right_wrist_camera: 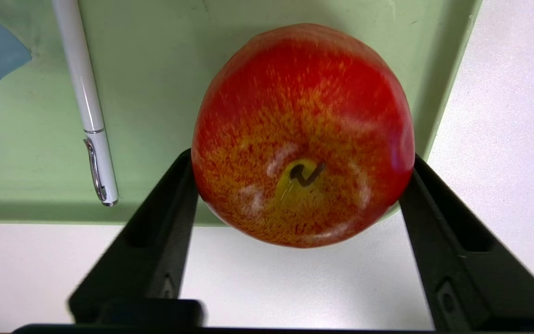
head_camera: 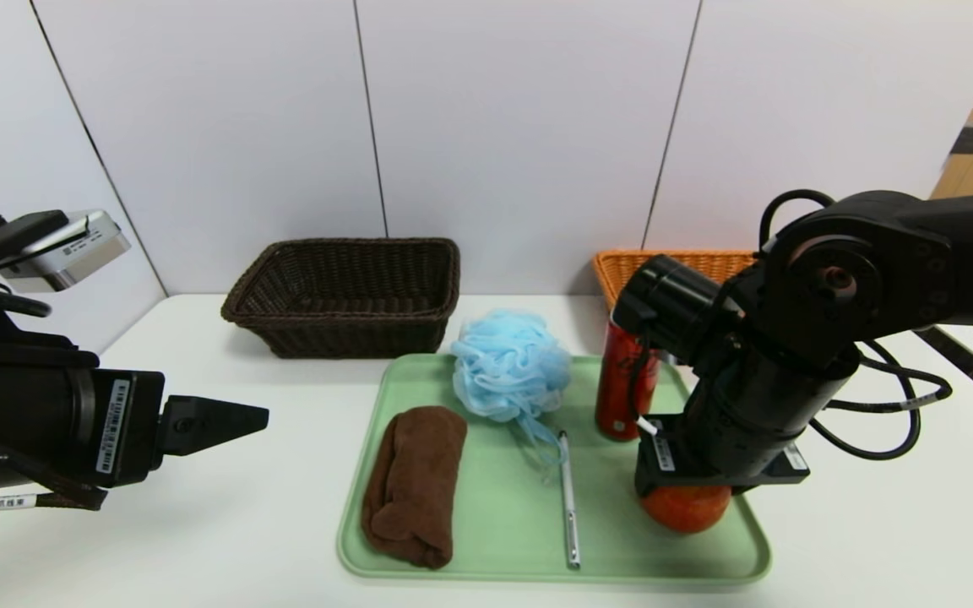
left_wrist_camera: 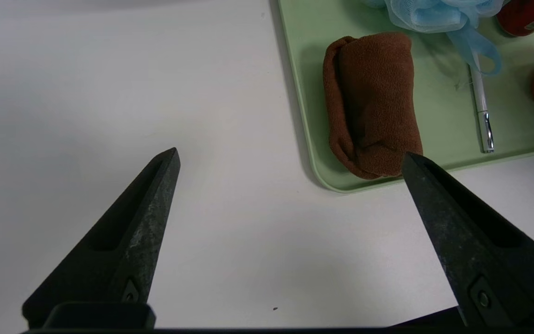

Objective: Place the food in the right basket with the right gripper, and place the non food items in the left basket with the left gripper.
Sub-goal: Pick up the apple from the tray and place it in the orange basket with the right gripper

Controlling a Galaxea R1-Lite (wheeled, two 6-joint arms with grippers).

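My right gripper (right_wrist_camera: 301,155) is closing on the red-yellow apple (right_wrist_camera: 301,134), one finger on each side. The apple (head_camera: 685,509) sits at the near right corner of the green tray (head_camera: 495,540). The tall red can (head_camera: 622,384) stands just behind it. Also on the tray are the blue bath sponge (head_camera: 510,371), the rolled brown towel (head_camera: 415,481) and the white pen (head_camera: 568,498). My left gripper (head_camera: 233,418) hovers open over the bare table, left of the tray. The towel (left_wrist_camera: 373,102) lies beyond its fingertips.
The dark brown basket (head_camera: 351,333) stands at the back, left of centre. The orange-tan basket (head_camera: 664,263) is at the back right, largely hidden by my right arm. White table surrounds the tray, with a wall close behind the baskets.
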